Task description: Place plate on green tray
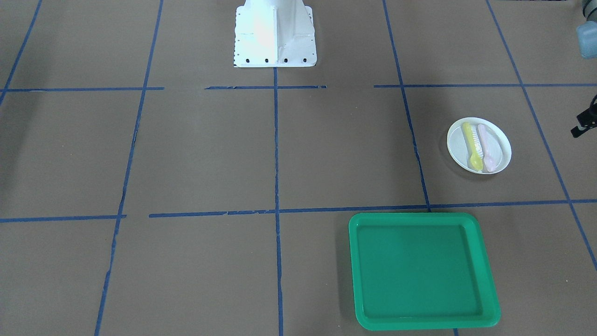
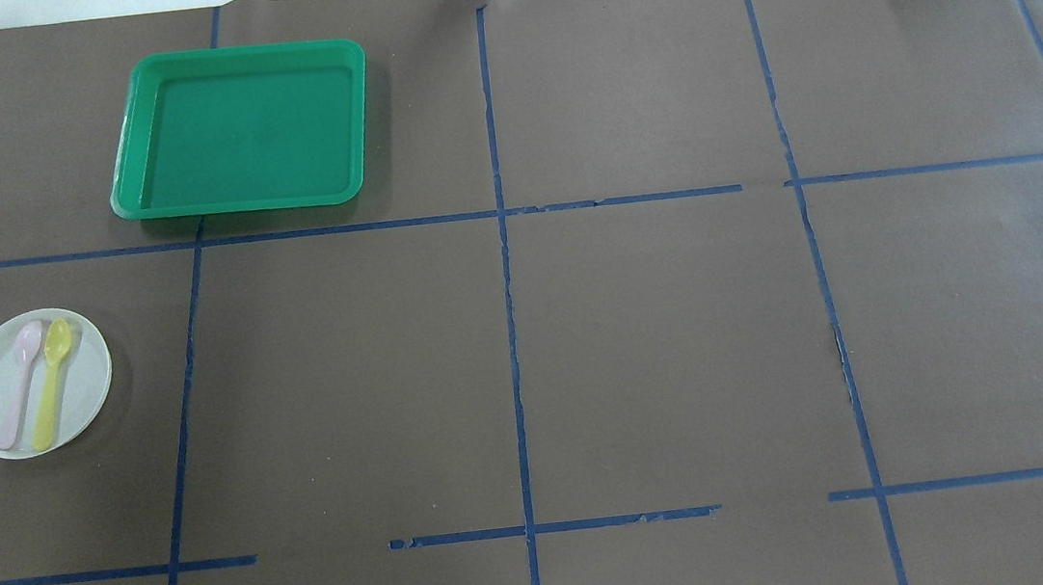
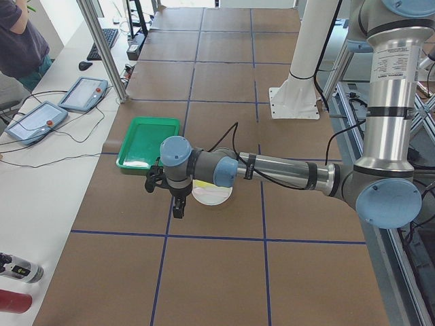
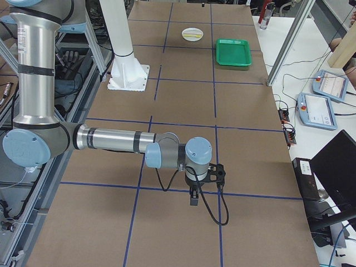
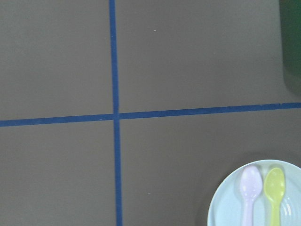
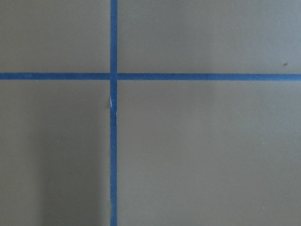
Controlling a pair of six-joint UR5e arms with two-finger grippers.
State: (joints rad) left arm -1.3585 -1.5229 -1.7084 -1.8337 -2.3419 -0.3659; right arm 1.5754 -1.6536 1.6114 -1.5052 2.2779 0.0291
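The small white plate (image 1: 459, 145) lies on the brown table with a yellow spoon (image 1: 471, 144) and a pale pink spoon (image 1: 486, 147) on it. It also shows in the overhead view (image 2: 86, 377) and at the bottom right of the left wrist view (image 5: 225, 209). The green tray (image 1: 422, 217) lies empty one grid cell farther from the robot, also in the overhead view (image 2: 230, 56). My left gripper (image 3: 177, 206) hangs above the table just beside the plate; I cannot tell if it is open. My right gripper (image 4: 193, 197) hovers over bare table far from both; I cannot tell its state.
Blue tape lines divide the brown table into cells. The white robot base (image 1: 275, 35) stands at the table's middle edge. Teach pendants (image 3: 81, 93) and cables lie on the white bench beyond the tray. A person (image 3: 20, 34) sits at that bench.
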